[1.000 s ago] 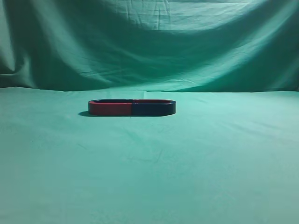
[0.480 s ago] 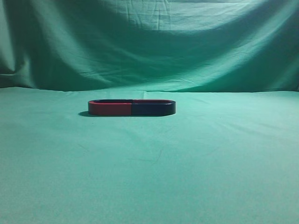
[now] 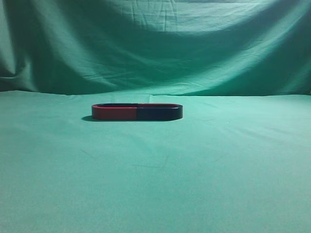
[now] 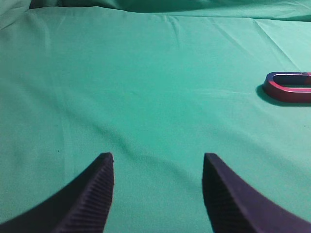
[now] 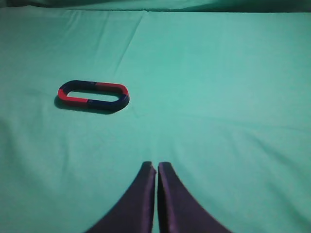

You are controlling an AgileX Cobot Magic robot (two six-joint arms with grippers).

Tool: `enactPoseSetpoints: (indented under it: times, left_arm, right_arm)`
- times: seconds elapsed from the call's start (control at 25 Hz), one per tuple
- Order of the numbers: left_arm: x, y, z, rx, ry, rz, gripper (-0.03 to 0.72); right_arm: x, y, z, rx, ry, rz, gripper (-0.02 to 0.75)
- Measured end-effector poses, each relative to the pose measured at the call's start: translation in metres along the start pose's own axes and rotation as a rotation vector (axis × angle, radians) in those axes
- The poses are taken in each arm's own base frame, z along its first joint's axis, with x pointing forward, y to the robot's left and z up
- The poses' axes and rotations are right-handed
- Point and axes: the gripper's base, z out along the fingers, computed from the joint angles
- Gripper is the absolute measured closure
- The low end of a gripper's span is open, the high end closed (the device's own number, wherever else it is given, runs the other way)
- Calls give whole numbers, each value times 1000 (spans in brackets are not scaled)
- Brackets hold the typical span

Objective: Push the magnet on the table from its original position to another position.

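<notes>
The magnet [image 3: 159, 113], with a dark navy side and a thin red upper edge, lies flat on the table [image 3: 155, 184]. It forms the right half of a closed oval with a red-sided magnet [image 3: 114, 113]. In the right wrist view the magnet [image 5: 104, 103] lies far ahead and to the left of my right gripper [image 5: 157, 165], which is shut and empty. My left gripper [image 4: 158, 158] is open and empty over bare cloth. Its view shows only the red-sided magnet [image 4: 286, 94], at the right edge. Neither gripper shows in the exterior view.
A draped green cloth backdrop [image 3: 155, 43] hangs behind the table. Faint wrinkles run across the table cloth [image 4: 146, 87].
</notes>
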Motion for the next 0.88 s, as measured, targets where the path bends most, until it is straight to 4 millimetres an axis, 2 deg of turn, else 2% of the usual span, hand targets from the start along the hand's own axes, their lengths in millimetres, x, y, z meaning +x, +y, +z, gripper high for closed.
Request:
enactPoseSetpoints:
  times: [0.2, 0.44, 0.64, 0.76, 0.88]
  left_arm:
    - [0, 0, 0, 0, 0, 0, 316]
    - [0, 0, 0, 0, 0, 0, 316]
    - [0, 0, 0, 0, 0, 0, 316]
    - [0, 0, 0, 0, 0, 0, 316]
    - [0, 0, 0, 0, 0, 0, 316]
  right_arm:
    - [14, -2, 3, 4, -27, -71, 738]
    - [65, -14, 19, 78, -214, -42, 738]
    - [115, -25, 36, 187, -259, -11, 738]
    - [139, -30, 49, 240, -267, 8, 738]
    - [151, -33, 57, 262, -250, 19, 738]
